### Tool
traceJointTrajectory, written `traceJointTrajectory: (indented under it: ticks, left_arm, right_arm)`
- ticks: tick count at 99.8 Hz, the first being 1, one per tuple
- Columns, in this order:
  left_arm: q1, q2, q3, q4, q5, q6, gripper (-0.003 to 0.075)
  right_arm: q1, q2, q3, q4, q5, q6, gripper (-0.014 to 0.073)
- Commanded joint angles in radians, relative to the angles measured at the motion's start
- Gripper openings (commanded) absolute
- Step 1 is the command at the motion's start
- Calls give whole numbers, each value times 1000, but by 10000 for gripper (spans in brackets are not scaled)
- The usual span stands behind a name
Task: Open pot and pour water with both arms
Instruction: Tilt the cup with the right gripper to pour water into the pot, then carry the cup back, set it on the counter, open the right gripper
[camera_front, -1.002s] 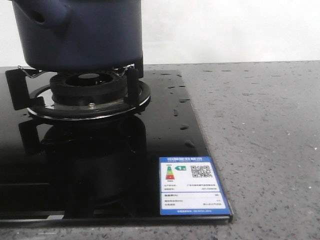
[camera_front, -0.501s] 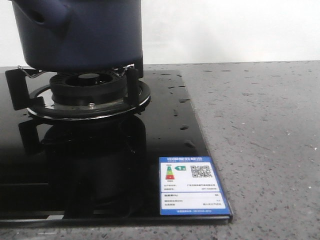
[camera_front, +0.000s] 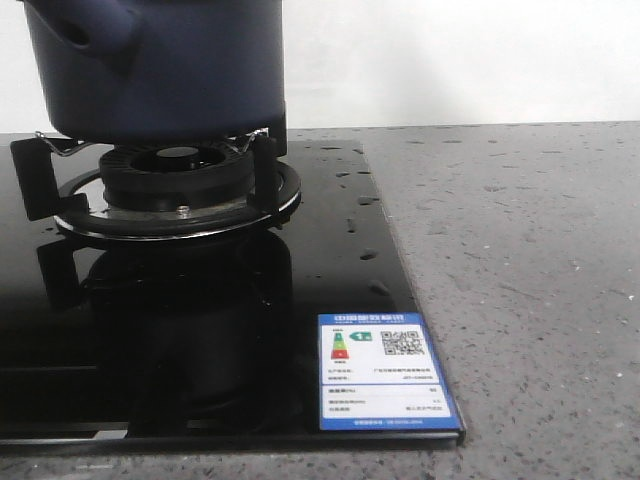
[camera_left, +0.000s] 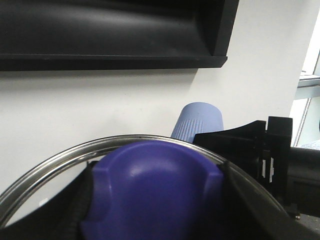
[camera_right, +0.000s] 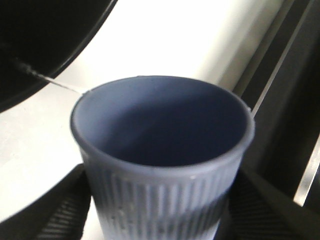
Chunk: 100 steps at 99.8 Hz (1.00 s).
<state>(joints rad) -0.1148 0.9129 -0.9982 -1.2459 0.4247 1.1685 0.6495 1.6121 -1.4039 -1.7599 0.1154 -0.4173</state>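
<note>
The dark navy pot (camera_front: 160, 65) stands on the gas burner (camera_front: 175, 185) at the far left of the front view; its top is cut off and no gripper shows there. My left gripper (camera_left: 155, 210) is shut on the purple-blue knob (camera_left: 150, 180) of a lid with a shiny metal rim (camera_left: 60, 162), held up before a white wall. My right gripper (camera_right: 160, 215) is shut on the pale blue ribbed cup (camera_right: 160, 190), mouth towards the camera. The cup also shows in the left wrist view (camera_left: 199, 120), just beyond the lid's rim.
The burner sits in a black glass hob (camera_front: 330, 270) with water drops and a blue-and-white label (camera_front: 382, 370). Grey speckled counter (camera_front: 520, 280) lies to the right. A black hood (camera_left: 110, 35) hangs above. A dark curved edge (camera_right: 45, 45) lies beside the cup.
</note>
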Motion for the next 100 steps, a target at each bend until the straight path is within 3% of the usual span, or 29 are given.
traceJointTrajectory:
  ticks: [1, 10, 23, 55, 68, 79, 92, 100]
  left_arm:
    - [2, -15, -34, -54, -40, -10, 211]
    - [2, -15, -34, -54, -40, -10, 211]
    - [2, -15, -34, -55, -40, -10, 211]
    - [-16, -1, -34, -76, -42, -10, 211]
    - [-40, 23, -34, -82, -43, -10, 211]
    - [-52, 47, -34, -97, -40, -10, 211]
    - [-52, 55, -34, -100, -17, -10, 211]
    - [-52, 57, -34, -100, -7, -8, 211]
  right_arm:
    - [-3, -46, -42, -10, 37, 9, 286]
    - [-3, -46, -42, 47, 39, 96, 286]
    - [-3, -46, -42, 178, 96, 337, 286]
    - [51, -120, -42, 339, 417, 837, 286]
    - [-5, -185, -31, 492, 507, 997, 286]
    - [-112, -274, 70, 551, 385, 1145, 286]
    - [-269, -381, 283, 508, 67, 1330, 286]
    - [-385, -425, 405, 500, -94, 1376, 286]
